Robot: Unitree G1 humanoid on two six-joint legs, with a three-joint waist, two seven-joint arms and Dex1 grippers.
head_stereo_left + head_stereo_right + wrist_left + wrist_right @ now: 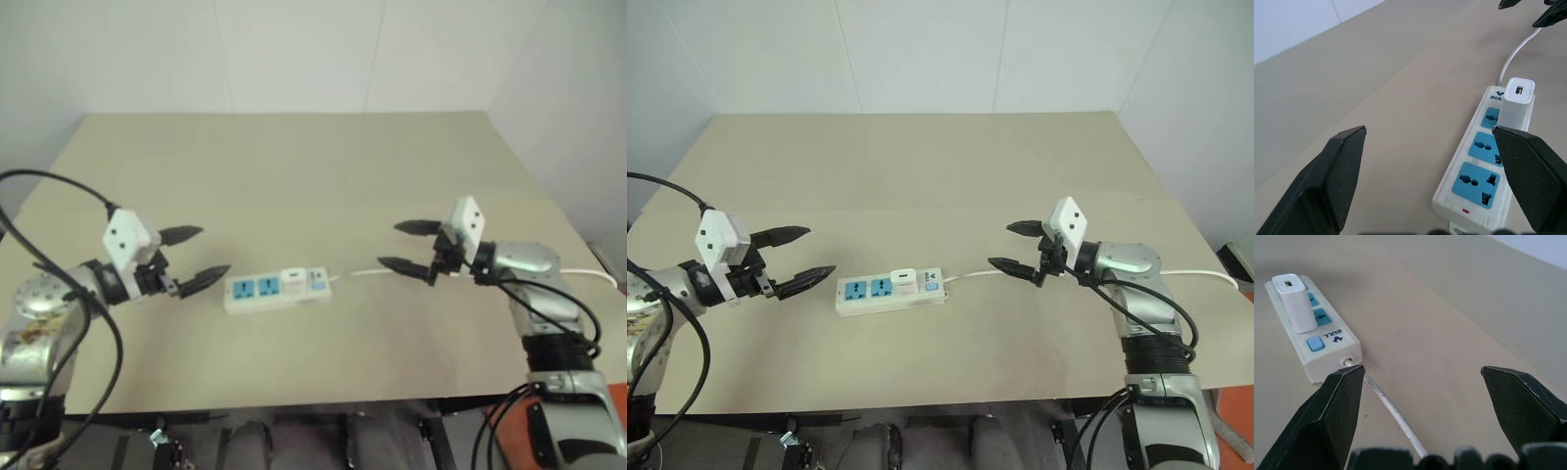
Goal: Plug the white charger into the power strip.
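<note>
Beige table (294,176) is carrying the power strip (890,291) at its middle, cord (1393,413) trailing toward the right tool (1016,247). Both tools, left tool (196,257) included, are hanging released on either side, gripping nothing. White charger (1516,102) is standing upright in the socket nearest the switch; an inward swing could be knocking it loose.

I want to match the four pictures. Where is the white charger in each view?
Left eye view: the white charger stands plugged in the power strip, near the middle of the table.
Right eye view: left of centre, on the strip.
Left wrist view: upper right, upright on the strip.
Right wrist view: upper left, upright on the strip.
Shared landmark: the strip's thin white cord, leaving the end nearest the charger.
</note>
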